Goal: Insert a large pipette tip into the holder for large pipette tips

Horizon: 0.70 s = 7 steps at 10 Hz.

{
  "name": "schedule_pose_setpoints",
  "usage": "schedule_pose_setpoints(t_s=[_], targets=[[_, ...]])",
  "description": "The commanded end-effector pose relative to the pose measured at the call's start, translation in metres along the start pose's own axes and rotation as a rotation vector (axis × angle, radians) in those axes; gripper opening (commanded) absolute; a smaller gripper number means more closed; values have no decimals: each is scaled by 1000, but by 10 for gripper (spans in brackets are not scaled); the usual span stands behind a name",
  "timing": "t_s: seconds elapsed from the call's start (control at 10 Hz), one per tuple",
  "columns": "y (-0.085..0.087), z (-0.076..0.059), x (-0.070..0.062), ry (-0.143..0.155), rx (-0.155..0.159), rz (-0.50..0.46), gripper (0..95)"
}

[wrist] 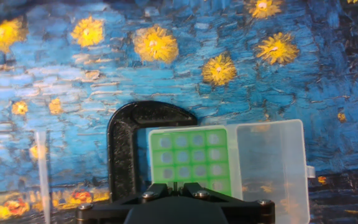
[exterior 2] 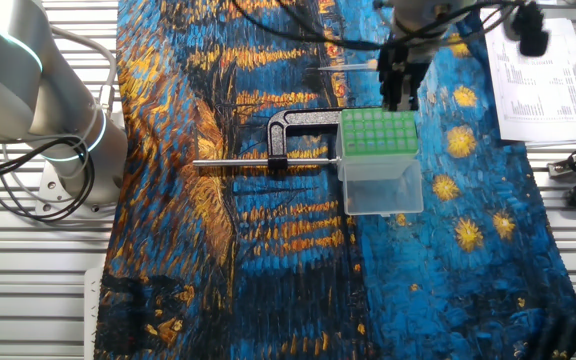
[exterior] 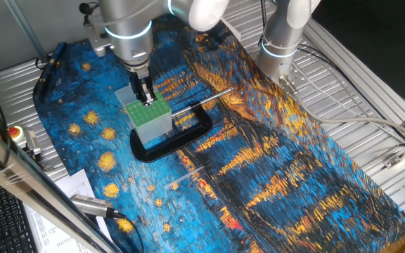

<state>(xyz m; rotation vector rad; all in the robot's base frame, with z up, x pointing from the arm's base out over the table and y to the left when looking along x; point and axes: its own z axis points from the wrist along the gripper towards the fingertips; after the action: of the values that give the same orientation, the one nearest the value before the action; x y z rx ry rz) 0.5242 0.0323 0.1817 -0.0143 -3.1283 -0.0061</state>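
Your gripper (exterior: pixel 146 97) hangs over the holder's (exterior: pixel 148 112) green top plate, at its 12 o'clock edge in the fixed view. Its fingers are shut and pinch nothing. One large pipette tip (wrist: pixel 42 174) lies on the painted cloth (exterior: pixel 273 161) at 6 o'clock of the black clamp (wrist: pixel 124 149).

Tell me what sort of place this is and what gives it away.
Most likely a robotics lab bench set up for a pipetting test. A robot arm's gripper hangs over a green-topped pipette tip holder held in a black clamp, on a painted cloth spread over a slatted metal table.
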Motion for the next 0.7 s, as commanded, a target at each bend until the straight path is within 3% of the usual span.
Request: schedule_pose_setpoints(t_s=[0.1,0.4,0.7], targets=[[2,-1,-6,13,1,-9,0],[2,-1,-6,56,2,-29,0],[2,-1,-5,65,-5,-82,0]])
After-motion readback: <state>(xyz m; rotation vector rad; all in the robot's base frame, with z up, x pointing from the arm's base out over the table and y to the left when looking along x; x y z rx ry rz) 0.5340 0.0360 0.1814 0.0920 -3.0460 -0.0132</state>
